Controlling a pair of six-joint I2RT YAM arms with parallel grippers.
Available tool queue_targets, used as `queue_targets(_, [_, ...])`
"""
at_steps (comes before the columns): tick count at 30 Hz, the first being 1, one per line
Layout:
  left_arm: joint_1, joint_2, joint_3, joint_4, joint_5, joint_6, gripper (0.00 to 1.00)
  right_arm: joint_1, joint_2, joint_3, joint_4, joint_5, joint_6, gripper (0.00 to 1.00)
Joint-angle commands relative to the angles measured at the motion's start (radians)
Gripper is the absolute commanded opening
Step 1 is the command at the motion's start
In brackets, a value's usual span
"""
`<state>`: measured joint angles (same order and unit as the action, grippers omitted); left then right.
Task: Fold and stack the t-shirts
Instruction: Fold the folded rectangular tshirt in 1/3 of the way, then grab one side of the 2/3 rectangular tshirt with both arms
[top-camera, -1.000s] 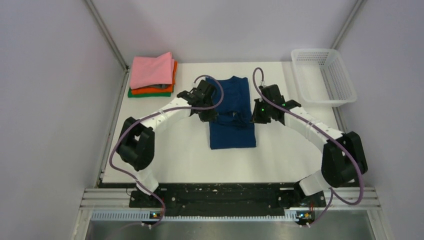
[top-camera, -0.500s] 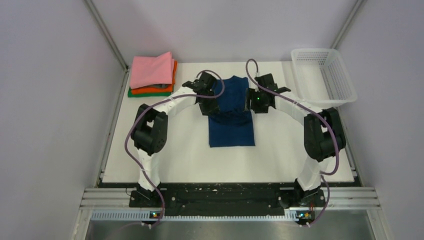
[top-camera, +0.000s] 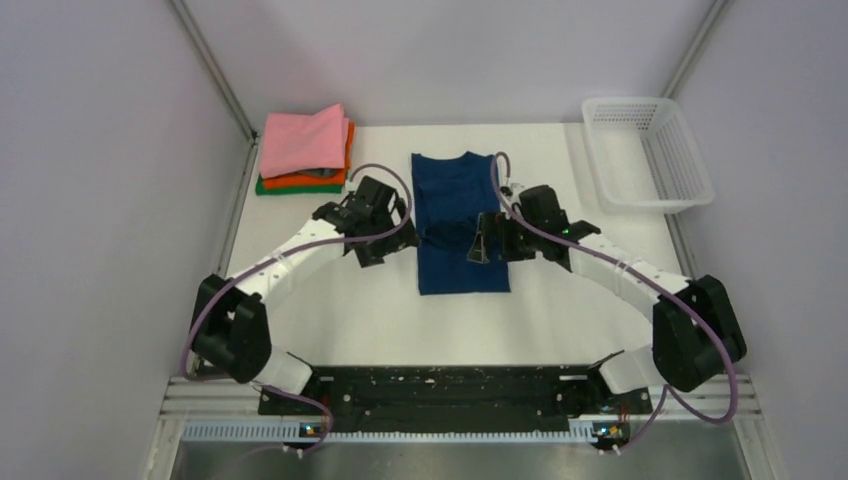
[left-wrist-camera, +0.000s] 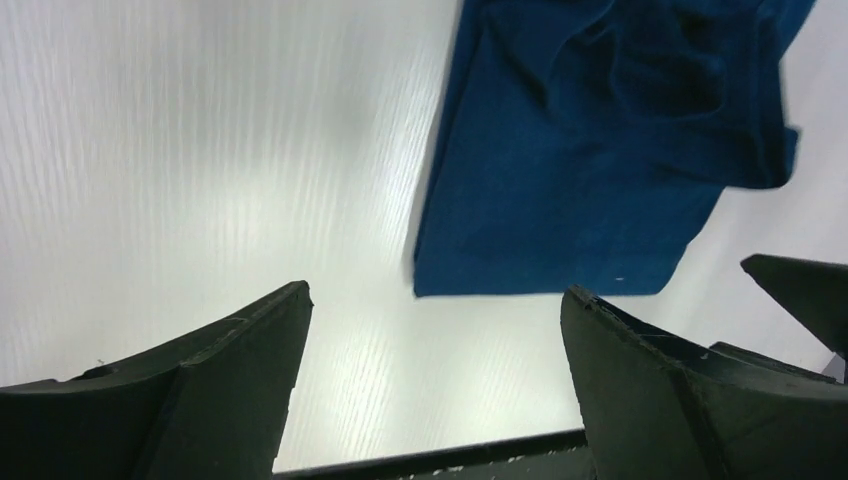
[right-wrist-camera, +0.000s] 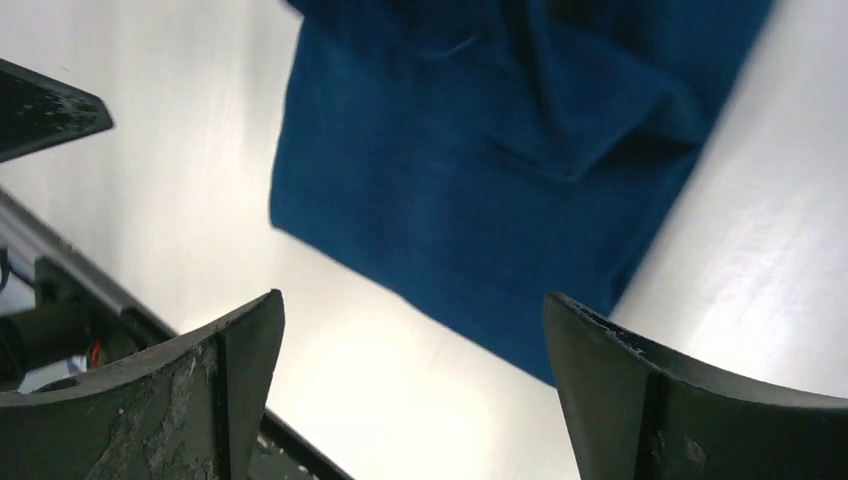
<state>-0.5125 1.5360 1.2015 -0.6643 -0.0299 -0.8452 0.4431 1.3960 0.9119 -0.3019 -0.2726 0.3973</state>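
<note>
A dark navy t-shirt (top-camera: 462, 262) lies flat as a long rectangle in the middle of the white table (top-camera: 330, 310), with creases across its middle. My left gripper (top-camera: 385, 240) hovers open just off the shirt's left edge. My right gripper (top-camera: 485, 245) hangs open over the shirt's right half. In the left wrist view the navy shirt (left-wrist-camera: 600, 150) lies beyond my open left gripper (left-wrist-camera: 435, 290), which holds nothing. In the right wrist view the shirt (right-wrist-camera: 500, 150) lies past my empty, open right gripper (right-wrist-camera: 412, 300). At the back left a pink shirt (top-camera: 303, 140) tops folded orange (top-camera: 322, 179) and green (top-camera: 268, 187) ones.
A white mesh basket (top-camera: 648, 150) stands at the back right corner. Grey walls close in both sides of the table. The black base rail (top-camera: 430, 385) runs along the near edge. A dark finger (left-wrist-camera: 800, 290) of the other gripper shows at the right of the left wrist view.
Both grippers were shut on the navy shirt's middle, carried it toward the far side, then opened and let go. Both have drawn back toward the near side, the left one off the shirt's left edge.
</note>
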Motion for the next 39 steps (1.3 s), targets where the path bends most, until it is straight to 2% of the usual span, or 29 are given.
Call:
queue_targets(1, [-0.022,-0.140,-0.191,0.050,0.015,-0.072,0.99,0.069,0.034,-0.032,0.141,-0.076,0.014,0.99])
queue_targets(6, [-0.036,-0.275,-0.346,0.059,0.019,-0.120,0.99,0.069,0.203,0.073,0.177,-0.025,-0.024,0.99])
queue_targets(12, [-0.040,-0.384,-0.415,0.026,-0.019,-0.148,0.99,0.049,0.406,0.289,0.207,0.095,-0.062,0.99])
queue_targets(15, [-0.041,-0.399,-0.420,0.011,-0.027,-0.148,0.99,0.021,0.482,0.417,0.233,0.128,-0.017,0.99])
queue_targets(18, [-0.042,-0.392,-0.417,0.017,-0.012,-0.148,0.99,-0.011,0.541,0.538,0.154,0.210,0.066,0.99])
queue_targets(20, [-0.044,-0.383,-0.417,0.034,-0.001,-0.150,0.99,-0.033,0.546,0.561,0.117,0.211,0.103,0.99])
queue_targets(25, [-0.045,-0.313,-0.397,0.096,0.025,-0.147,0.99,-0.040,0.389,0.427,0.105,0.209,0.086,0.99])
queue_targets(30, [-0.065,-0.198,-0.380,0.208,0.105,-0.151,0.94,-0.042,0.123,0.095,0.093,0.184,0.102,0.99])
queue_targets(34, [-0.100,-0.079,-0.347,0.297,0.138,-0.160,0.82,-0.044,-0.055,-0.122,0.076,0.147,0.127,0.97])
queue_targets(39, [-0.140,0.050,-0.290,0.318,0.135,-0.157,0.59,-0.046,-0.151,-0.262,0.082,0.117,0.157,0.88])
